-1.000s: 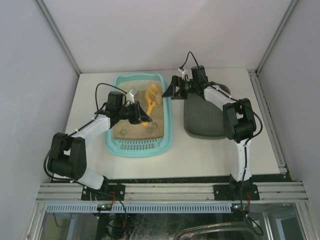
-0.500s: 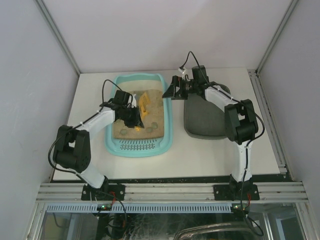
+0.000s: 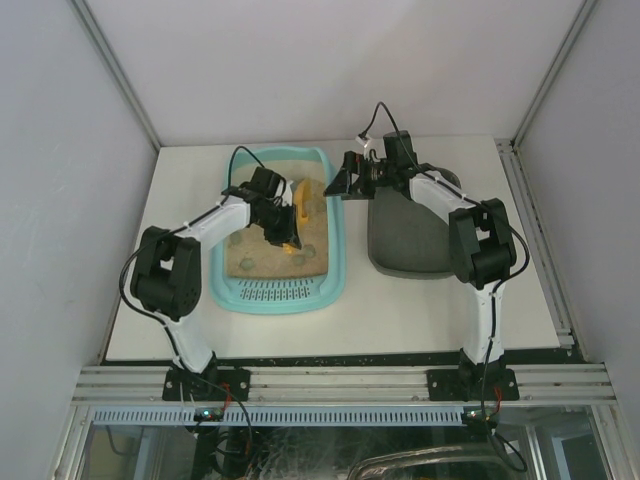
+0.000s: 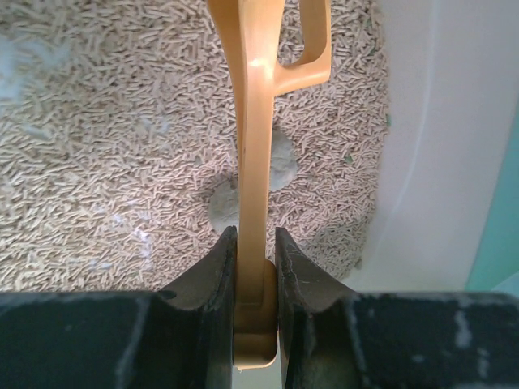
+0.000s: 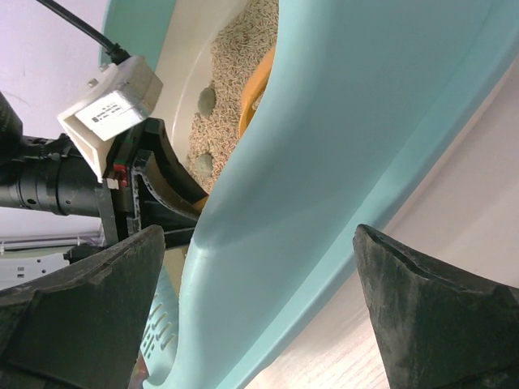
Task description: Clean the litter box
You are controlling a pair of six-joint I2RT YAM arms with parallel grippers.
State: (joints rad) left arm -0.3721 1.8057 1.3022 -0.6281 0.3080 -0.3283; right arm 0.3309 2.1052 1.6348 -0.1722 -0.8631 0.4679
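The light turquoise litter box (image 3: 338,262) lies left of centre with tan pellets and a slotted grate (image 3: 275,293) at its near end. My left gripper (image 3: 286,228) is inside it, shut on the handle of a yellow scoop (image 3: 303,200). In the left wrist view the handle (image 4: 253,162) stands on edge between my fingers (image 4: 203,279), above grey clumps (image 4: 281,164) on the litter. My right gripper (image 3: 340,184) is open at the box's far right rim. In the right wrist view that rim (image 5: 324,162) runs between the spread fingertips (image 5: 438,308).
A smaller dark grey tray (image 3: 405,238) lies right of the litter box, under my right arm. Several grey clumps (image 3: 299,258) sit on the litter near the grate. White walls close the table at the back and both sides.
My left arm lowered its gripper and turned the scoop onto its edge, nearer the right wall. The right arm has not moved.
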